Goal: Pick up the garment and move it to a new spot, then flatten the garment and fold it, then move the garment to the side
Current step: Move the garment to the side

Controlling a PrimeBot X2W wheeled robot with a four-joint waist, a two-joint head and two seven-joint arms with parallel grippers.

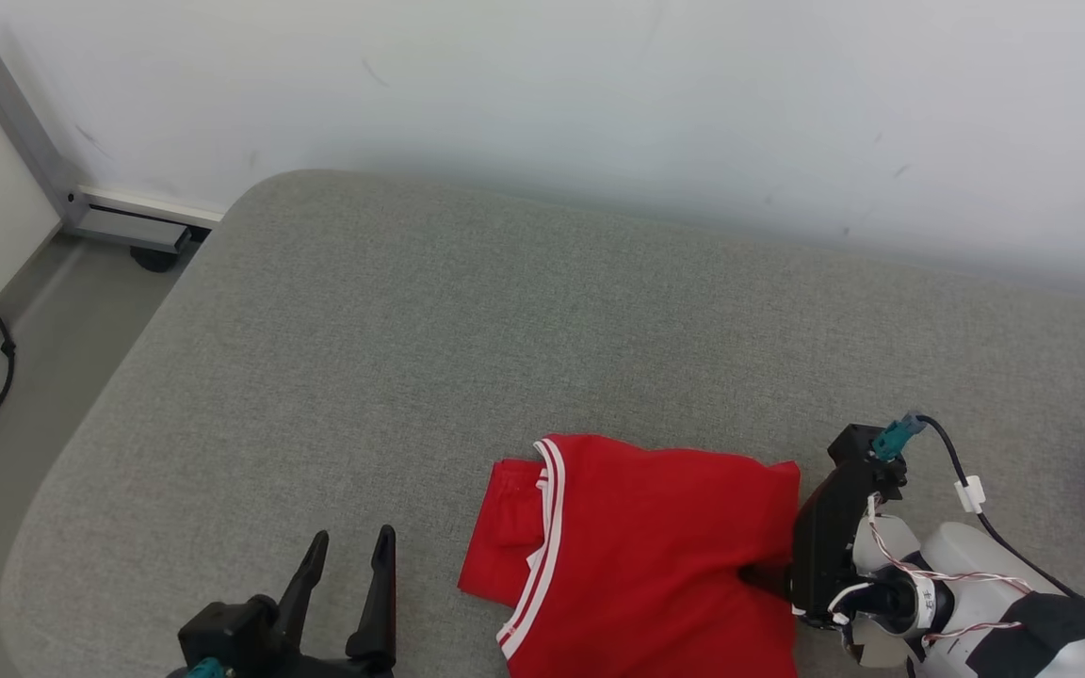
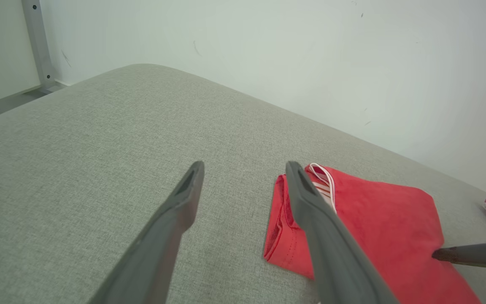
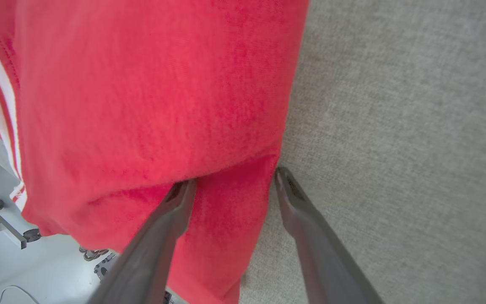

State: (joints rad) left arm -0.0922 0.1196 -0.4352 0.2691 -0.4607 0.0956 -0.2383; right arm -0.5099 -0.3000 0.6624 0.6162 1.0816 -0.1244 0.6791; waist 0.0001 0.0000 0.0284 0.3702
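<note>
R gripper (image 3: 233, 180) straddles garment (image 3: 141, 84) edge — (jaws apart).

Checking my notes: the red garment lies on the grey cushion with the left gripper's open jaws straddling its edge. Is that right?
Not quite. It is the right gripper whose open jaws straddle the edge of the red garment on the grey cushion, as the right wrist view shows; the left gripper sits off the cloth.
</note>
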